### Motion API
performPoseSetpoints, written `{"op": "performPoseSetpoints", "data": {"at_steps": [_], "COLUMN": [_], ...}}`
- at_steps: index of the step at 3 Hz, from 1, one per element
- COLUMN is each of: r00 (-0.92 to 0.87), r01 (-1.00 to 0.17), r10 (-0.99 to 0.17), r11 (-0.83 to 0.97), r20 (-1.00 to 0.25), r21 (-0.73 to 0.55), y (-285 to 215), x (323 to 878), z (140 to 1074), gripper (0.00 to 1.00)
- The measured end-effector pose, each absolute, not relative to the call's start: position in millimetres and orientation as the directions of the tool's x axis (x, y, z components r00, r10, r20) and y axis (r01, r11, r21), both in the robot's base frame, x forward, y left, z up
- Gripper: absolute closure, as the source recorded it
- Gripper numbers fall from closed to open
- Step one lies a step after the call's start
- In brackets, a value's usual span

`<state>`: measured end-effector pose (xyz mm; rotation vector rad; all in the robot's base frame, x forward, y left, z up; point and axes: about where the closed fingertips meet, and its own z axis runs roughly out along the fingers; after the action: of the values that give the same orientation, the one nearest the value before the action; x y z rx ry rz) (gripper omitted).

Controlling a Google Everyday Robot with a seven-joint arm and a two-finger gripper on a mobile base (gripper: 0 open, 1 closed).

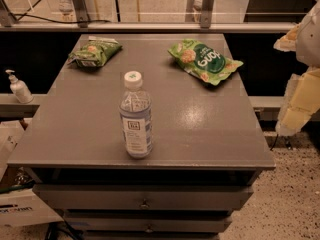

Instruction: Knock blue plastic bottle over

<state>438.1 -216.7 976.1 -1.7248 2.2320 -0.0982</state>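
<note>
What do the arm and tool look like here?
At the right edge of the view, a white, rounded arm shell sits above the tool, which is made of blocky pale-yellow and cream segments. No cables or markings show.

The gripper (297,99) hangs at the view's far right edge, under the pale arm (311,34).

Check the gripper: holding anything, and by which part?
Nothing held: the gripper hangs at the right edge, beside the table; the blue plastic bottle stands untouched.
</note>
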Motion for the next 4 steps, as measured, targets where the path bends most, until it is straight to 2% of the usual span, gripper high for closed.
{"op": "performPoseSetpoints", "data": {"at_steps": [1,2,4], "r00": [-0.205,-0.221,-0.222], "r01": [-0.929,-0.923,-0.919], "r10": [-0.955,-0.929,-0.792], "r11": [0.259,0.298,0.364], "r20": [-0.215,-0.297,-0.569], "r21": [-0.263,-0.245,-0.149], "y": [-217.2,-214.6,-169.7], "x": [439.7,443.0,450.1], "z": [979.1,968.0,931.3], "gripper": [0.0,0.0,0.0]}}
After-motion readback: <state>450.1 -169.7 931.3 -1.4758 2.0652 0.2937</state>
